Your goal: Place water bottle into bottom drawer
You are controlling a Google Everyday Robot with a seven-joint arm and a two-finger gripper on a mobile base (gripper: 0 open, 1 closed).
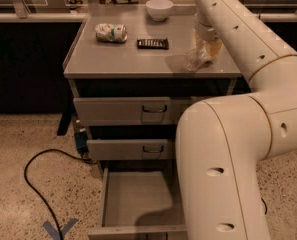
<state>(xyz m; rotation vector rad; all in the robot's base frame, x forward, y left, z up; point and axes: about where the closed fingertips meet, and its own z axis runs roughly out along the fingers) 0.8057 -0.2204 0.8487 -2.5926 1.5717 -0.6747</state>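
gripper (pixel 208 47) upper right, low over cabinet top (pixel 118 59), at water bottle (pixel 192 60) | grip: cannot tell | bottom drawer (pixel 138 196) open, lower centre

speckled terrazzo floor (pixel 18 134), grey cabinet (pixel 113 59), dark counters (pixel 23 69) behind, black floor cable (pixel 30 184)
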